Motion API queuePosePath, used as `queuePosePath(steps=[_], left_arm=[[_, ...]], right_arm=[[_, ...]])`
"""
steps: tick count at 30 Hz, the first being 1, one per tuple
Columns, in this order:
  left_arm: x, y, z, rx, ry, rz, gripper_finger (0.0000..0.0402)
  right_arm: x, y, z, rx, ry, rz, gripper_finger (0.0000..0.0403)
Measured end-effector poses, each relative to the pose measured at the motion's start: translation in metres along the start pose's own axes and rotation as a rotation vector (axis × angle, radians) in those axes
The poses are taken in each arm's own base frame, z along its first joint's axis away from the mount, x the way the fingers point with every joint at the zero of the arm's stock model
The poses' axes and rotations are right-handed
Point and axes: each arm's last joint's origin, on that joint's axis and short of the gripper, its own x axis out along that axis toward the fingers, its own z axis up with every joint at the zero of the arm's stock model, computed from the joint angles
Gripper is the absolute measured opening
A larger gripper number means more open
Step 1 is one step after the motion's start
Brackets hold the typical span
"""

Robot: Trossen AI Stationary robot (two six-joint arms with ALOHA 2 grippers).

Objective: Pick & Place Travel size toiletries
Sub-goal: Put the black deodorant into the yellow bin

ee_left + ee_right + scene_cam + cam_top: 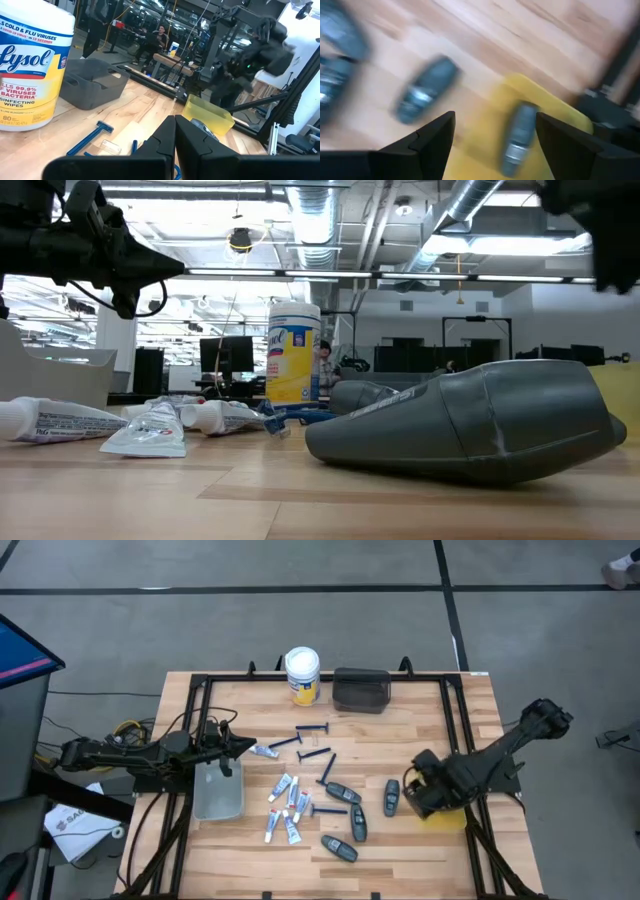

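The travel size toiletries lie loose mid-table: white-and-blue tubes [287,806], thin blue razors [312,730] and dark grey pods [342,792], one large in the low view [470,420]. One pod [519,137] lies inside the yellow tray [555,107] at the table's right. My right gripper [495,120] hangs open above that tray's edge [447,820], fingers pointing steeply down, nothing between them. My left gripper [248,744] waits shut and level at the table's left, above the clear tray [218,790]; it holds nothing [175,120].
A white-lidded yellow wipes jar [302,675] and a dark tray [361,690] stand at the far edge. Another pod [392,797] lies just left of the yellow tray. The black frame [455,730] runs along the table's sides.
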Motion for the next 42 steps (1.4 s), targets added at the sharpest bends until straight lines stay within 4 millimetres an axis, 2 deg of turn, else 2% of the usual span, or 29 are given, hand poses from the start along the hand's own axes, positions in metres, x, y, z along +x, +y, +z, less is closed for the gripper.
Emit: queuePosePath(steps=[4,15,20,29,42], left_arm=[[0.000,0.000,0.000,-0.001,-0.001,0.000,0.0000],[0.000,0.000,0.000,-0.001,-0.003,-0.001,0.0000],[0.000,0.000,0.001,-0.002,-0.007,-0.003,0.0000],[0.000,0.000,0.001,-0.003,-0.009,-0.004,0.0000],[0.002,0.000,0.000,0.000,0.003,0.001,0.0000]], right_arm=[[0.007,0.018,0.016,0.009,-0.012,0.089,0.0268],[0.065,0.053,0.033,0.002,0.136,-0.086,0.0268],[0.081,0.063,0.033,0.025,0.165,-0.104,0.0268],[0.092,0.073,0.031,0.060,0.179,-0.083,0.0268],[0.126,0.088,0.028,0.049,0.225,-0.146,0.0268]])
